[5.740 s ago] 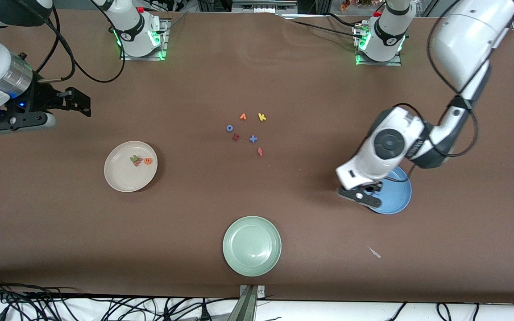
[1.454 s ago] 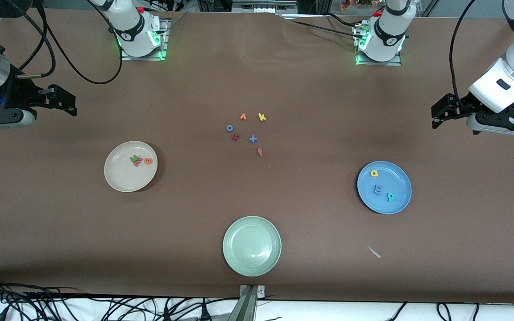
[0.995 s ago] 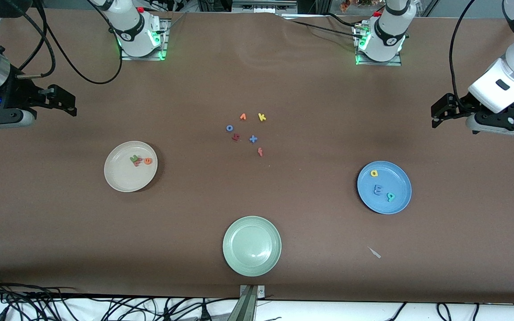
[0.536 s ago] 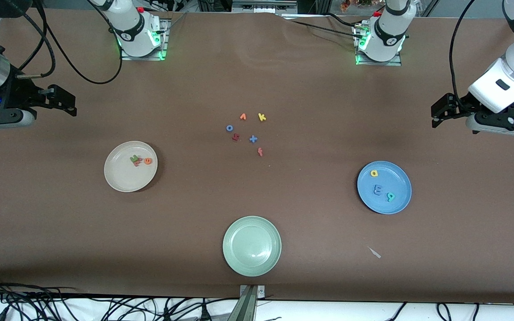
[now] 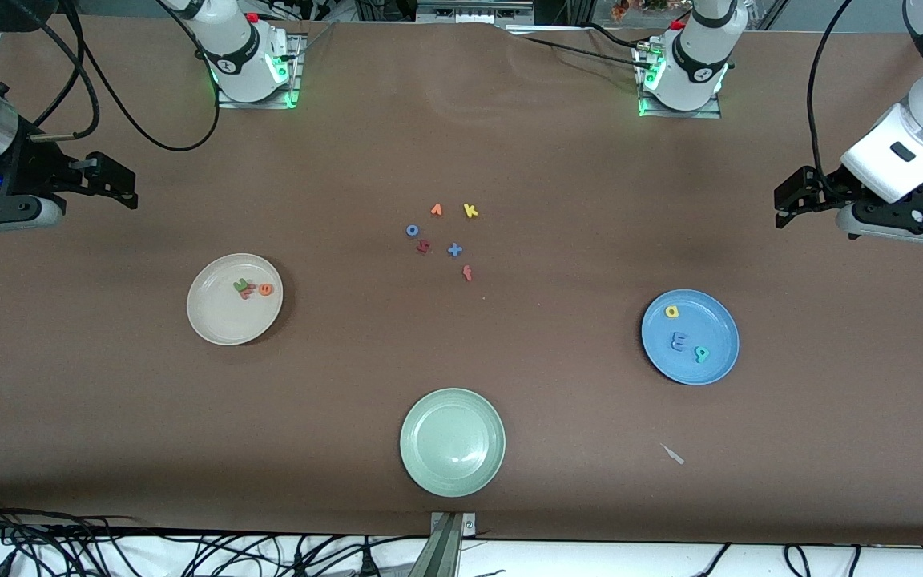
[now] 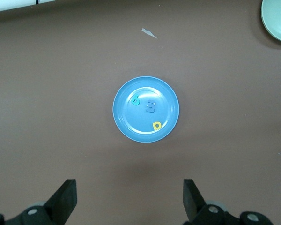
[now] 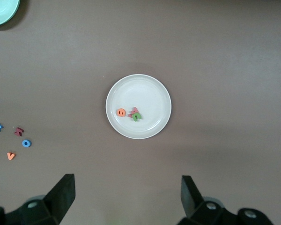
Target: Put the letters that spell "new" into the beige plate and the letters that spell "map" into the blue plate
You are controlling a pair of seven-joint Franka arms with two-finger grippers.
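The beige plate (image 5: 235,299) holds the green n (image 5: 241,284), pink w (image 5: 247,293) and orange e (image 5: 267,289), bunched together. The blue plate (image 5: 690,336) holds the yellow a (image 5: 672,312), blue m (image 5: 677,341) and teal p (image 5: 701,353), spread apart. The left end effector (image 5: 786,204) hangs over bare counter (image 5: 461,128) at its own end, fingers apart and empty; the right end effector (image 5: 121,188) likewise. Each plate lies nearer the front camera than its arm; I'd say nothing is left to move

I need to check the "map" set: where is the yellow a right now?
The yellow a lies in the blue plate, at the left arm's end of the table, farther from the front camera than the blue m and teal p beside it.
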